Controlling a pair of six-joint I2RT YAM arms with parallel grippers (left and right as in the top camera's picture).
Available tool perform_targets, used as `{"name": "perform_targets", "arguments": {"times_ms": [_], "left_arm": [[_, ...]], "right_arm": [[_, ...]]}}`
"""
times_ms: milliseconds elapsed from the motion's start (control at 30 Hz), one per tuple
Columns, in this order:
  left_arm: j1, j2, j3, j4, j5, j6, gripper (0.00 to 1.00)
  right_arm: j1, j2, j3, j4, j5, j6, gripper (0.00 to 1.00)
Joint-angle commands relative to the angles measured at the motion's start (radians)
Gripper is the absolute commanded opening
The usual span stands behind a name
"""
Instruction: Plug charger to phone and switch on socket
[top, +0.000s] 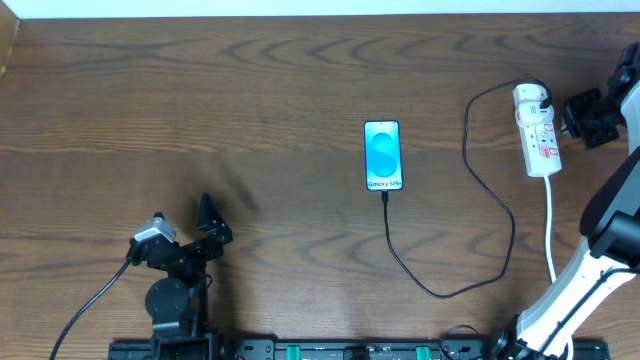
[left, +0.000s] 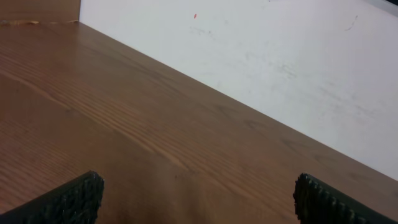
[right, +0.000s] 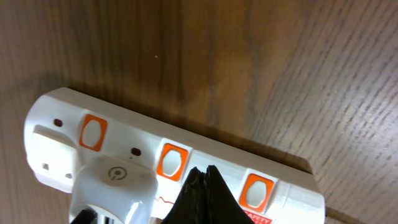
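Where the wood lies closest to the robot's base, we find the left gripper (left: 198, 200) over the brown wood-grain table (top: 250, 120). Its ribbed black pads (left: 68, 200) are spread wide, with only bare board between them. In that wrist view a plain white wall (left: 280, 56) rises past the table's far edge.

Further out, right of centre, the charger (top: 455, 290), a long thin black cable, lies in a loose loop on the wood. Its small black connector tip (top: 385, 196) meets the near short edge of the phone (top: 383, 155), a slim black-edged rectangular smartphone. The phone lies flat near the middle of the table with its light blue and teal screen up, well apart from both grippers.

Farthest away, at the right, lies the socket (top: 540, 135), a narrow white oblong power strip. Its white cord (top: 550, 220) runs toward the base, and the charger's white plug head (right: 115, 186) sits at its far end. The right gripper (right: 202, 179) has its jaws pressed together on nothing. Its black tip hangs over the strip between two of the orange rocker switches (right: 172, 160). We cannot tell whether it touches the strip.
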Motion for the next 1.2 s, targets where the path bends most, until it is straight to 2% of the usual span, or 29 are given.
{"name": "perform_targets", "arguments": {"times_ms": [0, 300, 700, 967, 1167], "left_arm": [[-0.004, -0.008, -0.018, -0.04, -0.021, -0.009, 0.98], [-0.004, -0.008, -0.018, -0.04, -0.021, -0.009, 0.98], [-0.004, -0.008, -0.018, -0.04, -0.021, -0.009, 0.98], [-0.004, -0.008, -0.018, -0.04, -0.021, -0.009, 0.98], [-0.004, -0.008, -0.018, -0.04, -0.021, -0.009, 0.98]], "right_arm": [[0.008, 0.008, 0.013, 0.013, -0.019, -0.014, 0.01], [0.029, 0.016, -0.008, 0.05, -0.035, -0.013, 0.01], [0.11, 0.116, -0.008, 0.059, -0.035, 0.011, 0.01], [0.103, 0.023, -0.005, 0.001, -0.011, 0.0, 0.01], [0.078, -0.128, -0.005, -0.074, 0.163, -0.01, 0.01]]}}
